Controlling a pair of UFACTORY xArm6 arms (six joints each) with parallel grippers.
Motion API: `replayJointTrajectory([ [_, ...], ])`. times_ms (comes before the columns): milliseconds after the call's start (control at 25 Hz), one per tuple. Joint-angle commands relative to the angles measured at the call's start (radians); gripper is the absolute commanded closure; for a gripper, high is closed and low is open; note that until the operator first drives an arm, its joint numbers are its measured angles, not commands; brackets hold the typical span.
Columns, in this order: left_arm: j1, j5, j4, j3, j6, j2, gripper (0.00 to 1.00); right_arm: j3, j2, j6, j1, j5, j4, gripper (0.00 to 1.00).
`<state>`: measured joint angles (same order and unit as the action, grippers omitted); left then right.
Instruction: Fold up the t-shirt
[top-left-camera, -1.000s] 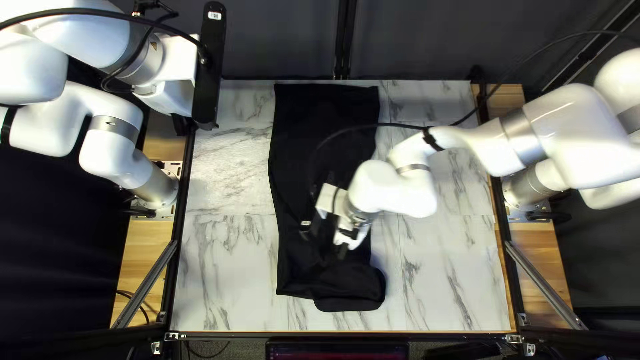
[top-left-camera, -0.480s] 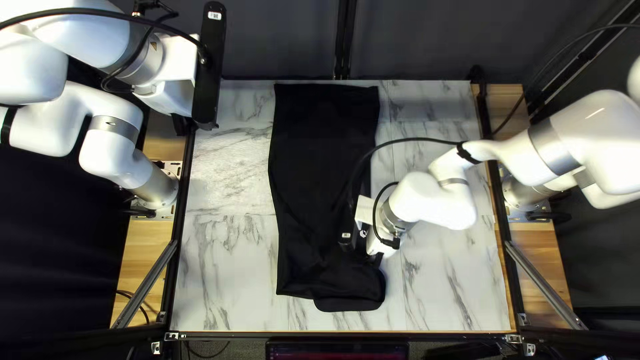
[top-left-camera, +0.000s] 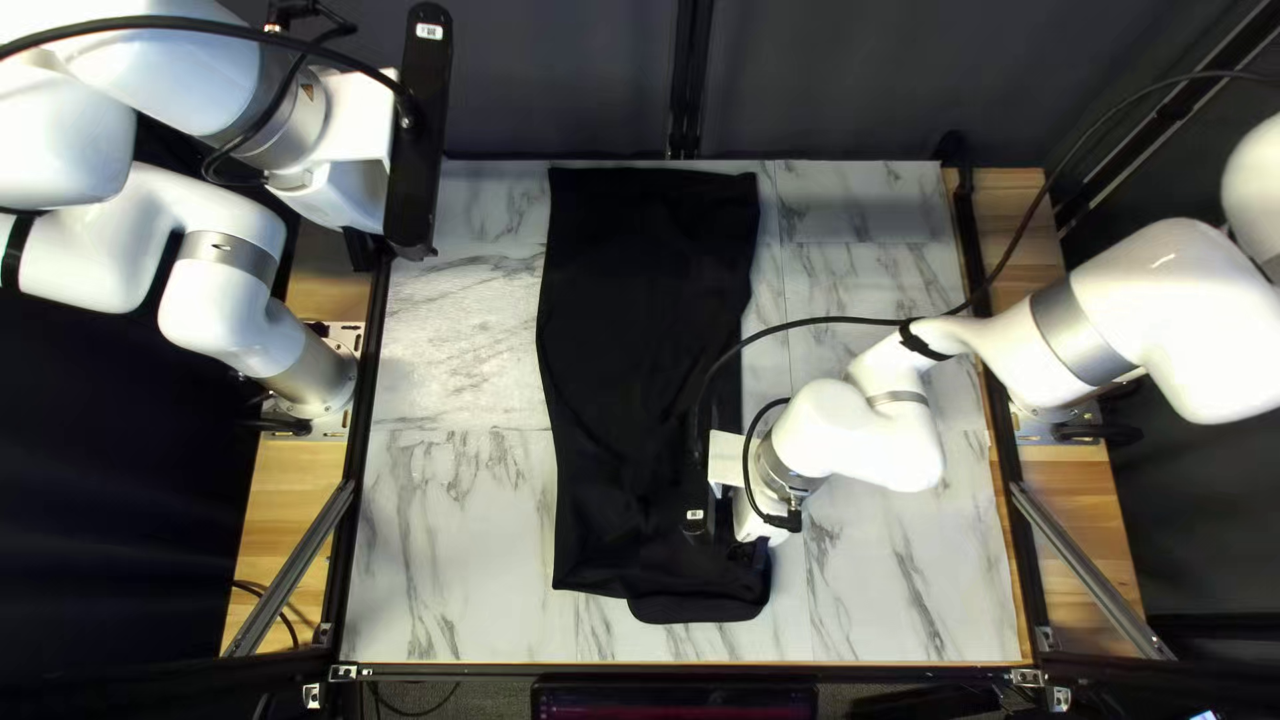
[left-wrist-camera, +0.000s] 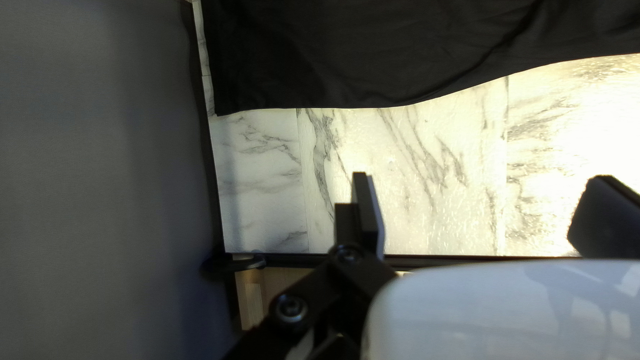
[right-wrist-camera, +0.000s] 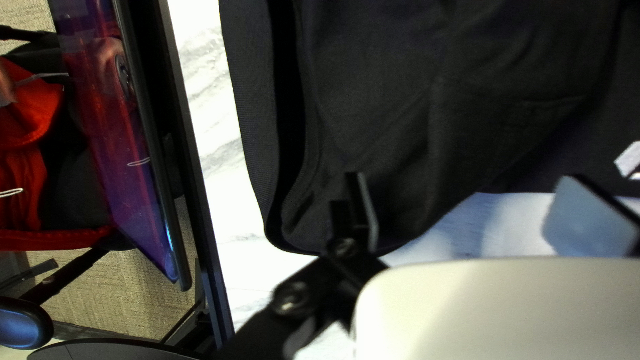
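Lengthwise, the black fabric t-shirt (top-left-camera: 640,294) lies along the middle of the white, grey-veined worktop (top-left-camera: 454,534), narrow and wrinkled, with a rounded near end. We hold our black-and-white right gripper (top-left-camera: 699,496) over its near right part, fingers spread wide; whether they touch cloth, we cannot tell. Our black-and-white left gripper (top-left-camera: 416,160) hangs by the far left corner, fingers released and well apart.

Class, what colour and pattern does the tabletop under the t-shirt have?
White marble with grey veins, on the tabletop; it shows best in the top left view.
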<state>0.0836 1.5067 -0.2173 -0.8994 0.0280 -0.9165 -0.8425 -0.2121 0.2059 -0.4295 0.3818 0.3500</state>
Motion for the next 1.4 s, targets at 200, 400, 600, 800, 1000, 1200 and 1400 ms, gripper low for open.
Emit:
replayJointTrajectory([
  [200, 0.000, 0.000, 0.000, 0.000, 0.000, 0.000, 0.00, 0.038, 0.068, 0.370, -0.082, 0.046, -0.246, 1.00],
  [400, 0.000, 0.000, 0.000, 0.000, 0.000, 0.000, 0.00, 0.027, 0.068, 0.570, -0.132, 0.083, -0.337, 0.35],
  [600, 0.000, 0.000, 0.000, 0.000, 0.000, 0.000, 0.00, -0.004, 0.041, 0.514, -0.084, 0.113, -0.318, 0.00],
  [800, 0.000, 0.000, 0.000, 0.000, 0.000, 0.000, 0.00, -0.040, 0.043, 0.481, -0.044, 0.156, -0.340, 0.00],
  [1000, 0.000, 0.000, 0.000, 0.000, 0.000, 0.000, 0.00, -0.059, 0.015, 0.429, -0.015, 0.153, -0.350, 0.00],
  [1200, 0.000, 0.000, 0.000, 0.000, 0.000, 0.000, 0.00, -0.061, -0.003, 0.396, -0.031, 0.145, -0.341, 0.00],
  [1400, 0.000, 0.000, 0.000, 0.000, 0.000, 0.000, 0.00, -0.064, -0.004, 0.386, -0.058, 0.152, -0.334, 0.00],
])
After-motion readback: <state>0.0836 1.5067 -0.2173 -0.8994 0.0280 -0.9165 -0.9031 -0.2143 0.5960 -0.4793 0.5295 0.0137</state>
